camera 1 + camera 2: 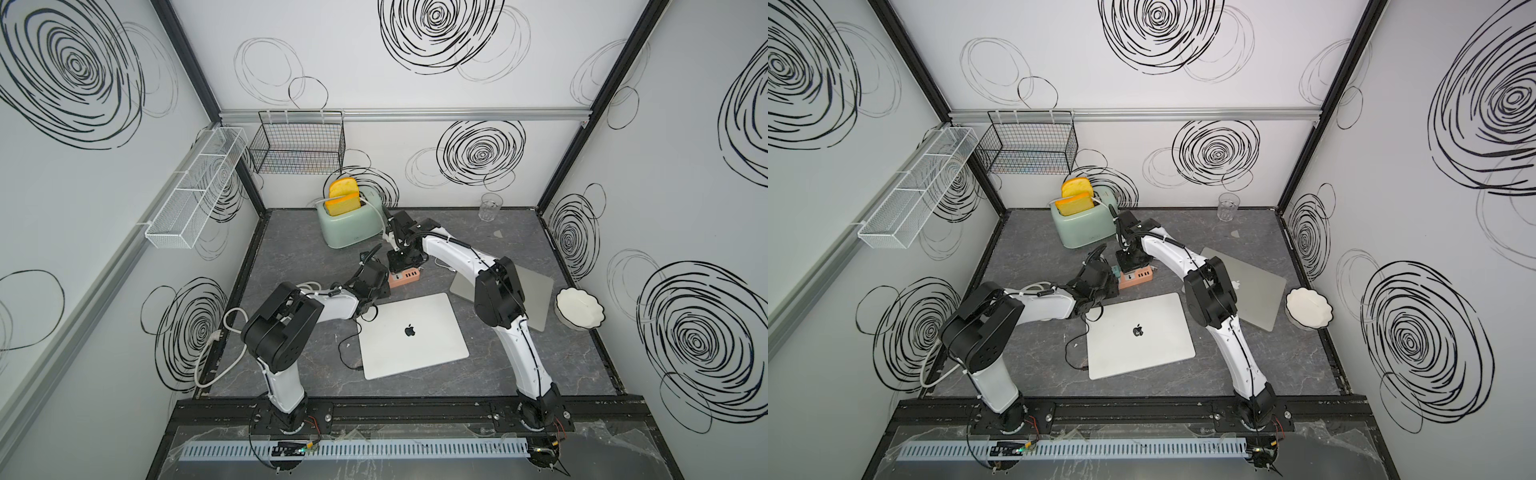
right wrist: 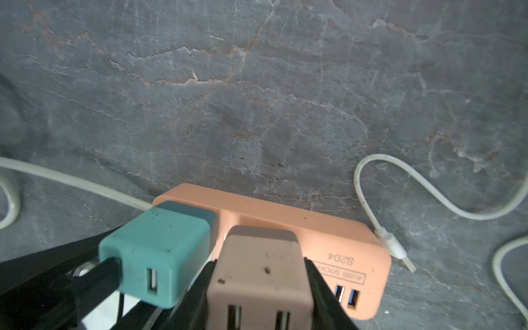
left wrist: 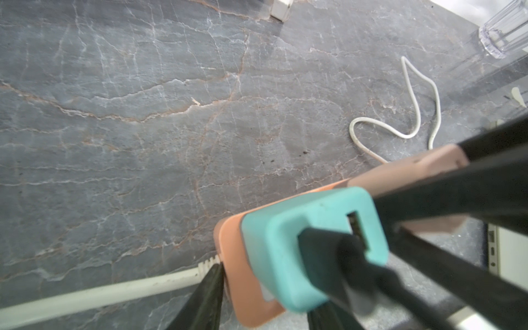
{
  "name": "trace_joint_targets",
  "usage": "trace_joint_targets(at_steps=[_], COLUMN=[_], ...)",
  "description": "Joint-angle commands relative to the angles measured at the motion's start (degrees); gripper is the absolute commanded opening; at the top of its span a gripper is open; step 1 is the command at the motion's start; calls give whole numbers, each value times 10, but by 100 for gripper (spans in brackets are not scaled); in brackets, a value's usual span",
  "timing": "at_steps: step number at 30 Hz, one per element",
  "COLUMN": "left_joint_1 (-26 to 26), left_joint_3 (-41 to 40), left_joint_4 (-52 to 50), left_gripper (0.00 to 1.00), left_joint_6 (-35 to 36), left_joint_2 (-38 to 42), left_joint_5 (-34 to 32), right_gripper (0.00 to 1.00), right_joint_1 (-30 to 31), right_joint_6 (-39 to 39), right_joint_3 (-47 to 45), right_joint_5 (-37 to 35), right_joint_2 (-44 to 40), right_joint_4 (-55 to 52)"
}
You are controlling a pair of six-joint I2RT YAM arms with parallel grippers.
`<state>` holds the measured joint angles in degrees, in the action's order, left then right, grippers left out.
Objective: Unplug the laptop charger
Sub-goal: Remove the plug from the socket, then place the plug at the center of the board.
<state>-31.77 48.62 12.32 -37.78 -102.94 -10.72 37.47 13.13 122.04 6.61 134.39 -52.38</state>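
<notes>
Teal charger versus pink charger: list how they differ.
The teal charger has a black cable in one port; the pink charger has both ports empty. The right gripper clamps the pink charger; the teal charger is not in it. Only the teal one stands on the orange power strip.

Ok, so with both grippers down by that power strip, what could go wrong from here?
1. Wrong plug: the right gripper is clamped on the beige adapter, whose ports are empty, while the teal adapter carries the black cable that seems to run to the laptop.
2. The power strip may lift with the pull; the left gripper straddles its end, but a firm hold isn't visible.
</notes>
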Motion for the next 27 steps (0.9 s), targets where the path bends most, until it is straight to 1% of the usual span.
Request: trace_joint_targets(at_steps=[1, 3, 8, 14, 17, 20, 22, 27], left_joint_1=[-2, -2, -3, -3, -4, -4, -4, -5], left_joint_3=[-33, -33, -31, -8, 8, 16, 20, 23], left_joint_4=[-167, -168, -170, -190, -199, -197, -194, -192], left_gripper=[49, 49, 50, 54, 57, 61, 64, 70], left_joint_6=[17, 18, 15, 24, 32, 38, 43, 53], left_joint_2=[-50, -49, -42, -17, -8, 1, 3, 13], left_joint_5=[4, 4, 11, 25, 33, 44, 51, 68], right_gripper=[12, 12, 13, 15, 15, 17, 19, 22], right_joint_1=[-14, -19, -25, -90, -120, -143, -149, -146], right_joint_6=[8, 6, -9, -4, -17, -23, -31, -49], right_joint_3=[-5, -16, -38, -136, -172, -226, -240, -248], right_joint_5=[24, 40, 14, 22, 16, 24, 34, 29], right_joint_2=[-41, -49, -61, -127, -133, -147, -143, -126], right_joint_4=[-6, 6, 1, 49, 48, 73, 73, 69])
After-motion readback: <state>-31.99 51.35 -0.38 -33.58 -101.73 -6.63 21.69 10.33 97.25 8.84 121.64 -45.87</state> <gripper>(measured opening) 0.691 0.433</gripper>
